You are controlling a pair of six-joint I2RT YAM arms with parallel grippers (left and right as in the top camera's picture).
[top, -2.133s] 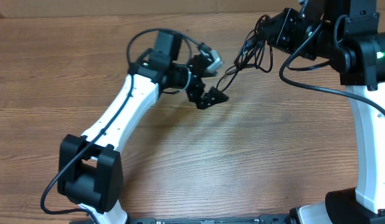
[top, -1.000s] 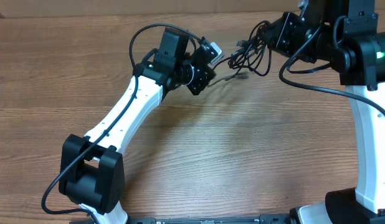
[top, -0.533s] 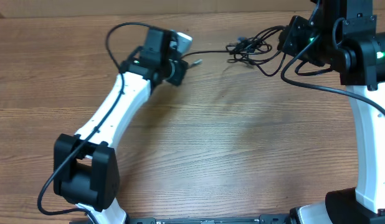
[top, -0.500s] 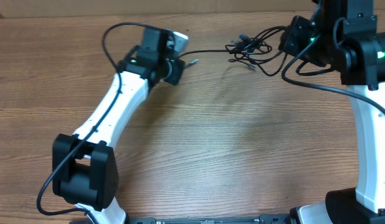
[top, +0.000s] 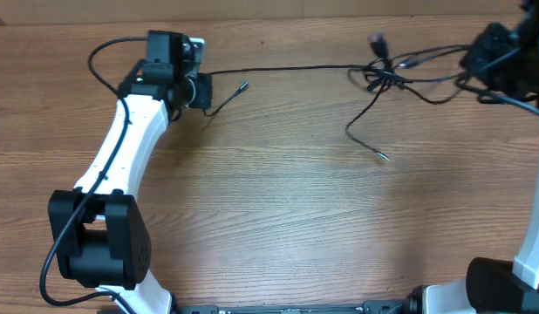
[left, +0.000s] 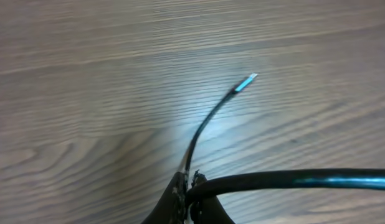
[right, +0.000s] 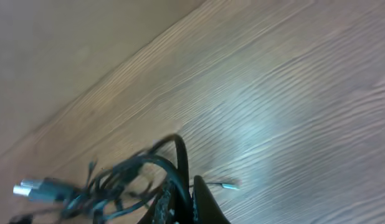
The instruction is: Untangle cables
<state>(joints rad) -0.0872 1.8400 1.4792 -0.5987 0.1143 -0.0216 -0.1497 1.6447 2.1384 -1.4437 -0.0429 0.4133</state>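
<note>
**Cables drawn out between two arms, knot left near the right side**

From my remote station I saw the thin black cables (top: 287, 68) strung across the far part of the wooden table (top: 278, 227). The left gripper (top: 202, 90) was clamped shut on one strand. A short tail ended in a silver plug (left: 245, 82) just beside its fingers. The right gripper (top: 472, 68) was closed on the other end of the bundle. The knot (top: 383, 74) sat much nearer to the right gripper than to the left. One loose end (top: 385, 157) trailed from it toward me and hung above the wood.

I judged the cords light, limp and rather slick. They would sag and slide rather than hold a shape, and the small plugs looked likely to snag in a loop. To my eye the best hold was on the jacket close to the knot, or just behind a plug, and never on the metal tip. A pull from the far ends seemed more likely to tighten the tangle.

I saw no container in any view; the cables were held above the bare table.
</note>
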